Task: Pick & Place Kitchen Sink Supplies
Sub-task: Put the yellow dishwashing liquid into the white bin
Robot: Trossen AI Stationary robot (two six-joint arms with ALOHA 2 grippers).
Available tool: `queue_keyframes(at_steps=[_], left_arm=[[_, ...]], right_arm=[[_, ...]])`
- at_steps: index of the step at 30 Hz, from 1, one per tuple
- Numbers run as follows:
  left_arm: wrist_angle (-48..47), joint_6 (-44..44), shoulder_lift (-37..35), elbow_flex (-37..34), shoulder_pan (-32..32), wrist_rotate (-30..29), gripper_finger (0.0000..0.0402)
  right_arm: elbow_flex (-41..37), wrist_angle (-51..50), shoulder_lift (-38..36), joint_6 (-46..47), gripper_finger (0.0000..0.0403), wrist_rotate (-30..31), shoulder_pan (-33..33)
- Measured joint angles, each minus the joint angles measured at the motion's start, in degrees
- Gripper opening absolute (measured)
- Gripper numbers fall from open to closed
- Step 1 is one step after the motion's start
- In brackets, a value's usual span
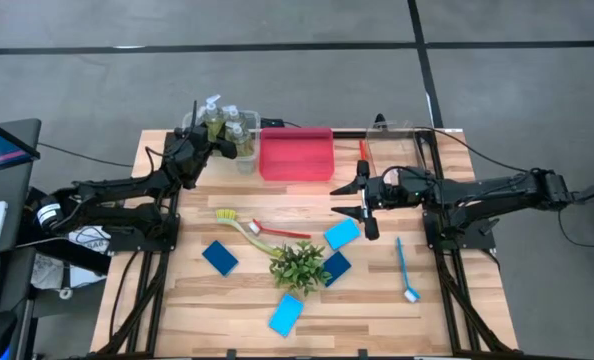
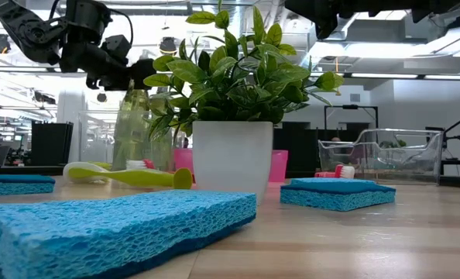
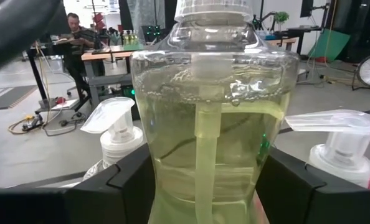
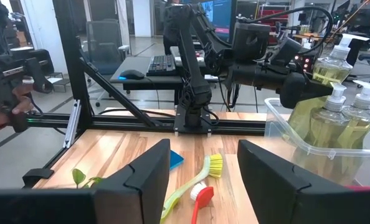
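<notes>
Your table [image 1: 377, 310] is light wood slats. Red bin [image 1: 296, 155] sits at 12 o'clock on it, one clear bin [image 1: 245, 150] just to its left holding the bottles, another clear bin [image 1: 399, 150] at 1 o'clock with a red brush [image 1: 363, 151] at its left edge.

Left gripper [image 1: 213, 143] is at 11 o'clock, over the bottle bin, clamped on a bottle [image 3: 213, 124] of yellow-green liquid; your left wrist view shows both fingers [image 3: 119, 186] pressed on its sides. Two more pump tops flank it there, one [image 3: 113, 124] on one side and one [image 3: 344, 140] on the other.

Right gripper [image 1: 362, 196] hangs at 2 o'clock from table centre, jaws apart, nothing between them.

Plant [image 1: 299, 265] stands near the centre. Yellow brush [image 1: 242, 226] and a second red brush [image 1: 282, 231] lie at 10 o'clock from it, heads near each other. Blue brush [image 1: 405, 270] lies at 3 o'clock.

Sponges: light blue [image 1: 342, 234] at 1 o'clock of the plant, dark blue [image 1: 335, 267] touching its right side, dark blue [image 1: 219, 257] at 9 o'clock, light blue [image 1: 286, 314] at 6 o'clock.
</notes>
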Motion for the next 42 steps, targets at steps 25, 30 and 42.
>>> queue_keyframes(at_steps=[25, 30, 42], left_arm=[[-0.38, -1.84, 0.00, 0.00, 0.02, -0.46, 0.0251], [-1.04, -1.87, 0.00, 0.02, 0.02, -0.48, 0.0262], [-4.15, -2.86, 0.02, 0.02, 0.02, -2.82, 0.0286]], right_arm=[[0.00, 0.04, 0.00, -0.03, 0.0185, 0.00, 0.00], [0.00, -0.29, 0.00, -0.03, 0.0182, 0.00, 0.00], [0.00, -0.38, 0.00, -0.01, 0.0185, 0.00, 0.00]])
